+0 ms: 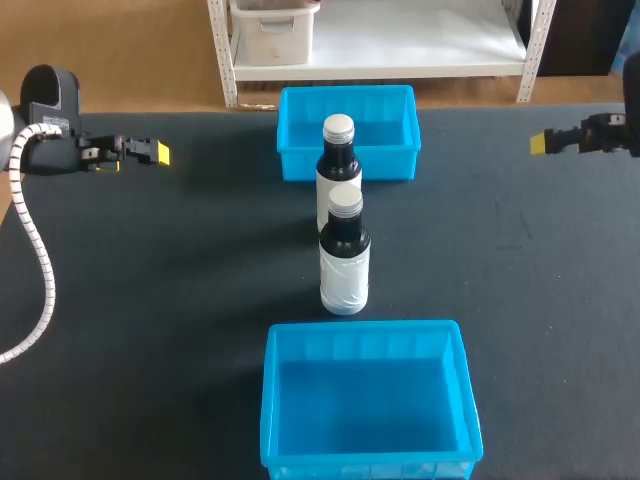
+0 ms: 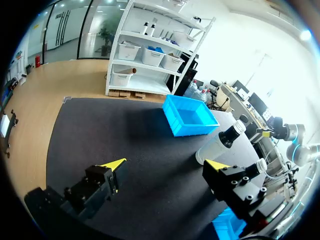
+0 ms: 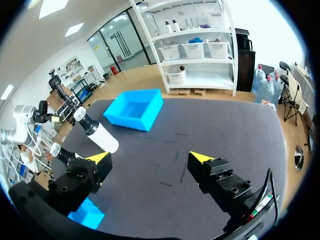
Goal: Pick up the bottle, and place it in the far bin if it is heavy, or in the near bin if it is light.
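Two bottles are seen upright in the middle of the table [image 1: 150, 300], one behind the other, lined up between the two bins. The rear bottle [image 1: 338, 165] is placed right at the front wall of the far bin [image 1: 390, 163]; contact cannot be told. The front bottle [image 1: 344, 255] is set just before it, with the near bin [image 1: 365, 330] close in front. The left gripper [image 1: 155, 152] is held far out to the left and the right gripper [image 1: 543, 143] far out to the right, both well apart from the bottles.
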